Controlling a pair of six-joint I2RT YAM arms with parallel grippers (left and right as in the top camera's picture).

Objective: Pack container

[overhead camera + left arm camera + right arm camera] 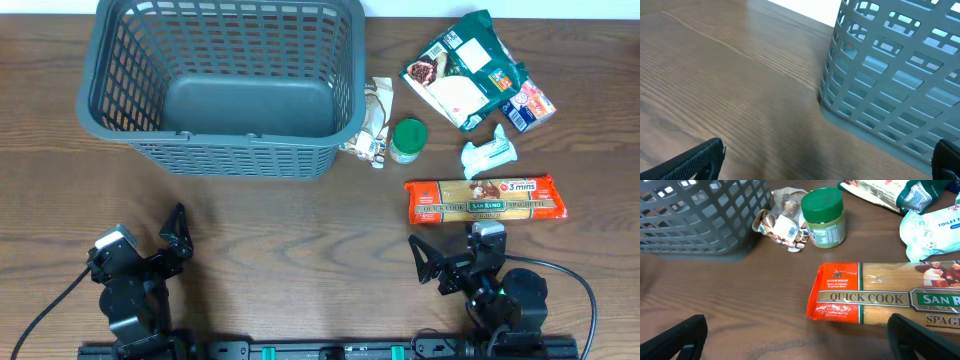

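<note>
The dark grey lattice basket (222, 90) stands empty at the back left; its side also shows in the left wrist view (890, 75) and its corner in the right wrist view (700, 215). An orange spaghetti packet (485, 200) lies flat at the right, close in front of my right gripper (448, 258), which is open and empty; the packet also shows in the right wrist view (880, 297). My left gripper (150, 238) is open and empty, low at the front left, well short of the basket.
Beside the basket's right side lie a small brown-and-white packet (375, 120) and a green-lidded jar (408, 140). Further right are a large green bag (465, 68), a small carton (528, 105) and a tissue pack (488, 153).
</note>
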